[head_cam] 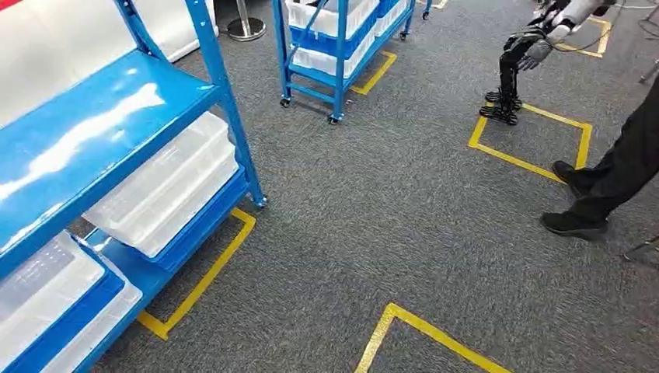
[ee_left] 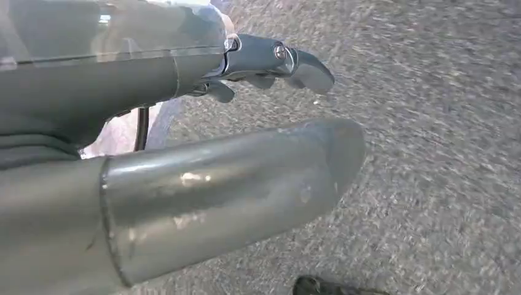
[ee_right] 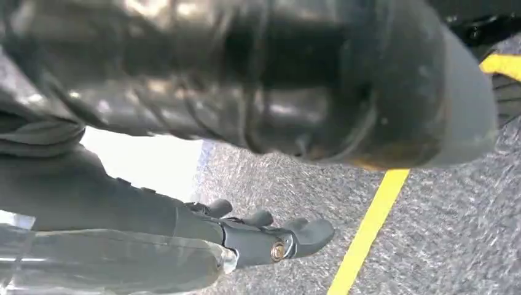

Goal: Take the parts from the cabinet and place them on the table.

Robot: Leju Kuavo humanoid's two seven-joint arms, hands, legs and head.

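This looks like a robot test floor laid out as a warehouse or parts store. Grey short-pile carpet [head_cam: 388, 210] is marked with yellow tape rectangles [head_cam: 528, 140] — station outlines on the floor. A blue steel shelving rack [head_cam: 116, 132] holds translucent white plastic bins [head_cam: 167, 183] in blue trays, and a second blue wheeled rack [head_cam: 338, 47] stands further off with more of the same bins. Another humanoid robot's dark legs [head_cam: 509, 78] stand inside one taped square — a person in dark trousers and black shoes [head_cam: 598, 186] is close by.
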